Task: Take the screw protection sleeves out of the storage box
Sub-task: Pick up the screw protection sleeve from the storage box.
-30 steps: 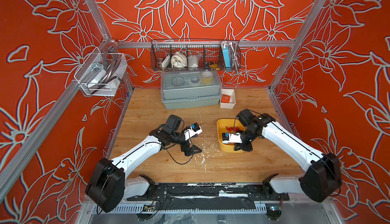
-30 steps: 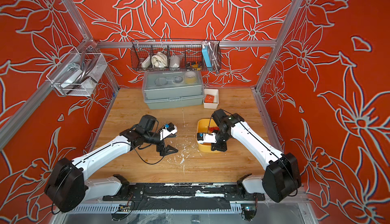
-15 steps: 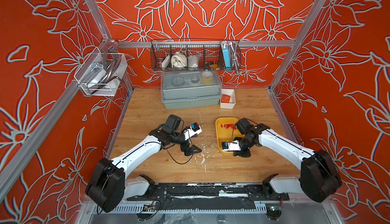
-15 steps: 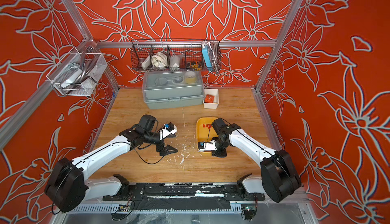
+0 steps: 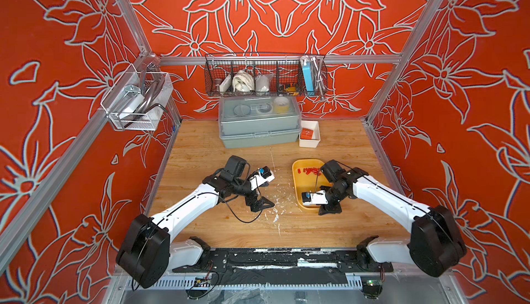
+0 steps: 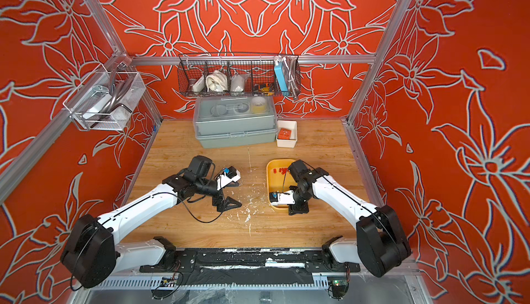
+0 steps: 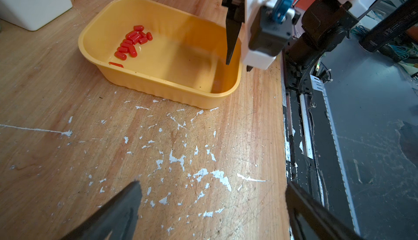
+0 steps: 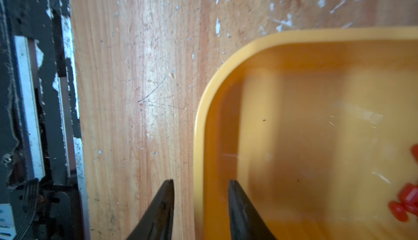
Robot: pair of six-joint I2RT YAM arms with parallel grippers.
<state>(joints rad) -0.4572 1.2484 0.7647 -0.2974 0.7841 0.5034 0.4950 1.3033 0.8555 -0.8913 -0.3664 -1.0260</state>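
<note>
The storage box (image 5: 295, 179) (image 6: 269, 179), a shallow mustard-yellow tray, sits right of centre on the wooden table. Several small red screw protection sleeves (image 5: 308, 171) (image 6: 282, 170) (image 7: 132, 42) lie clustered at its far end; a few show at the edge of the right wrist view (image 8: 404, 201). My right gripper (image 5: 329, 209) (image 8: 200, 181) is open and straddles the box's near wall (image 8: 199, 119), one finger outside over the wood, one inside, neither touching it. My left gripper (image 5: 259, 203) (image 7: 212, 184) stands open over bare wood left of the box (image 7: 162, 85), holding nothing.
A grey lidded box (image 5: 258, 127) and a small white bin (image 5: 309, 137) holding an orange block stand at the back. A wire basket (image 5: 265, 76) and a clear rack (image 5: 134, 102) hang on the walls. The black front rail (image 5: 272, 259) runs on the near side of the right gripper.
My right gripper has moved down at the box's near wall, and its jaws have parted. The left arm has not moved.
</note>
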